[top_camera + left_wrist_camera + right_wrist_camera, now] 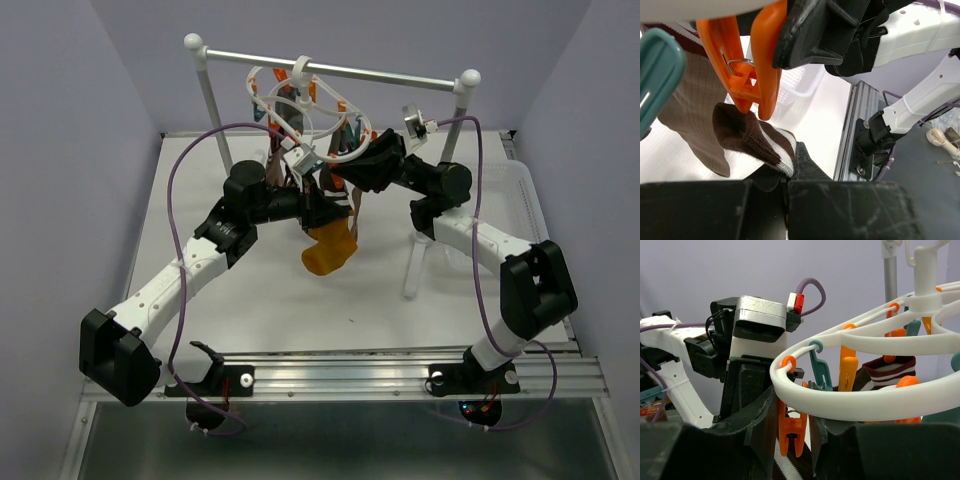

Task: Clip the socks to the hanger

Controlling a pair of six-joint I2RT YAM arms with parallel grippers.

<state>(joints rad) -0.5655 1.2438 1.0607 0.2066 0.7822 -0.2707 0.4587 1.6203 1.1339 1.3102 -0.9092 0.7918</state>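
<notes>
The white hanger (300,108) hangs from the rack's crossbar and carries several socks; a mustard sock (328,250) dangles lowest. My left gripper (322,200) is shut on a brown-and-white striped sock (757,136), whose dark end sits just under the tips of an orange clip (754,65). My right gripper (347,168) is shut on that orange clip (792,432) just below the hanger's ring (850,402), one finger on each side. The striped sock (790,470) shows below the clip. My left gripper (790,165) grips the sock's cuff end.
The white two-post rack (330,70) stands at the back. A teal clip (657,75) and a clipped beige ribbed sock (695,110) hang close on the left. A maroon striped sock (890,372) hangs further round the ring. A clear basket (520,200) sits at the right.
</notes>
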